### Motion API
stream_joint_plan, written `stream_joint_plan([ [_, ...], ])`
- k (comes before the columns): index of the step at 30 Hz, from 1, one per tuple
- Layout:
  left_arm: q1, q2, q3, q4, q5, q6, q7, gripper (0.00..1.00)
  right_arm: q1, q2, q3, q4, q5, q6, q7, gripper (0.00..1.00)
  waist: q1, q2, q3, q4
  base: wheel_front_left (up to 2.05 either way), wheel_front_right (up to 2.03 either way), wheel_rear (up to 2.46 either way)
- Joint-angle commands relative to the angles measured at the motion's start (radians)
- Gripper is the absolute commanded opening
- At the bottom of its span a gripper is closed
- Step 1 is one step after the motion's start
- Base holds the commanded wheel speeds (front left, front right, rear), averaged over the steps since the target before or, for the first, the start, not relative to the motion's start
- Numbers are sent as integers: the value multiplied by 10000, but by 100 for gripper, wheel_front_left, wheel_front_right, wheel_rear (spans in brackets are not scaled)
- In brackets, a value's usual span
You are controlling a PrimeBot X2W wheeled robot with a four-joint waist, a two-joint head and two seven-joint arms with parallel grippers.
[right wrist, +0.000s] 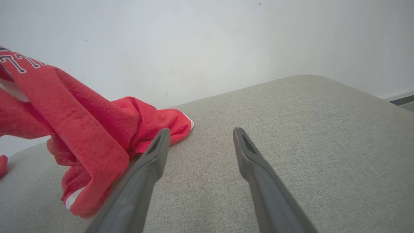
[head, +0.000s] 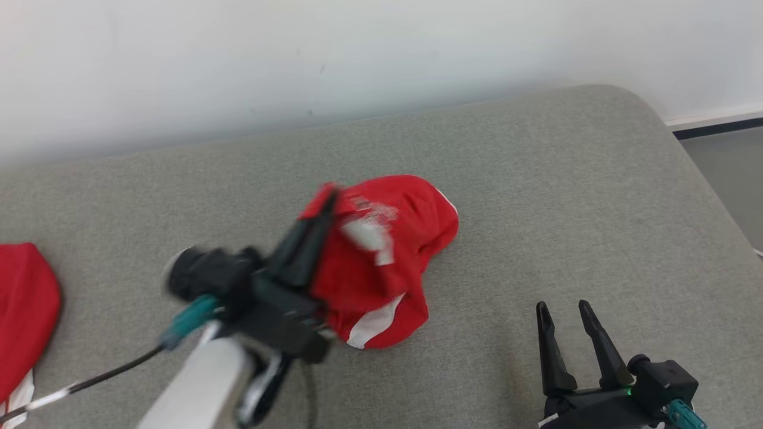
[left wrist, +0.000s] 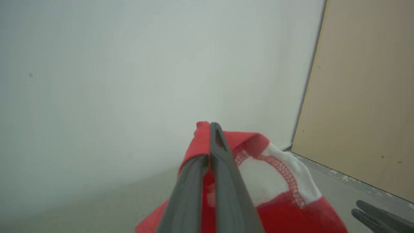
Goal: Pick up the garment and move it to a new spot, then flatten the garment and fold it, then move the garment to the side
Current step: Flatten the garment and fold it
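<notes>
The garment [head: 390,256] is red with white trim and lettering, bunched up near the middle of the grey cushion [head: 566,196]. My left gripper [head: 326,199] is shut on its upper left edge and holds that part lifted; the lower folds rest on the cushion. In the left wrist view the closed fingers pinch the red cloth [left wrist: 258,194] at the gripper [left wrist: 210,127]. My right gripper [head: 563,313] stands open at the lower right, apart from the garment. The right wrist view has the garment [right wrist: 81,129] hanging to the left of the open gripper [right wrist: 201,132].
Another red cloth [head: 24,310] lies at the cushion's left edge. A white wall [head: 357,53] runs behind the cushion. The cushion's rounded corner [head: 650,107] and the floor [head: 733,173] are at the right. A tan board [left wrist: 365,97] stands in the left wrist view.
</notes>
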Motion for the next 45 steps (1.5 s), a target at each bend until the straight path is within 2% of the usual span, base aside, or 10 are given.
stream_joint_plan([
  [1, 576, 388, 395, 76, -137, 96, -22, 0, 21, 4, 1, -8, -60, -22, -12, 100, 1, 0, 51, 103, 0, 0, 0],
  [6, 1843, 1325, 1562, 269, -385, 190, -22, 0, -136, 4, 96, -17, -12, -22, -12, 100, 1, 0, 169, 245, 0, 0, 0],
  [12, 2999, 1725, 2413, 589, -473, 180, -22, 0, -124, 4, 163, 11, -29, -22, -12, 100, 1, 0, 244, 412, 0, 0, 0],
  [23, 4101, 1190, 3471, 1669, -201, -51, -22, 0, -160, 4, 232, 110, -133, -22, -12, 100, 1, 0, 217, 697, 0, 0, 0],
  [24, 4078, 1126, 3504, 1738, -121, -93, -22, 5, -134, 4, 237, 113, -158, -22, -12, 100, 1, 0, 180, 737, 0, 0, 0],
  [26, 4036, 974, 3633, 1775, 37, -119, -22, 80, -66, 4, 242, 131, -183, -22, -12, 100, 1, 0, 106, 813, 0, 0, 0],
  [27, 4047, 887, 3727, 1752, 166, -138, -22, 100, -36, 2, 244, 142, -196, -22, -12, 100, 1, 0, 71, 848, 0, 0, 0],
  [31, 4254, 469, 4235, 1376, 591, -192, -23, 100, -1, 4, 236, 148, -223, -22, -12, 100, 1, 0, -45, 1020, 0, 0, 0],
  [39, 5359, -781, 5834, -473, 1882, -267, -24, 100, 71, 2, 239, 109, -287, -22, -13, 100, 1, 0, -97, 1372, 0, 0, 0],
  [45, 5912, -1314, 6432, -1345, 2696, -322, -23, 100, 112, 2, 260, 278, -356, -22, -12, 100, 1, 0, -172, 1576, 0, 0, 0],
])
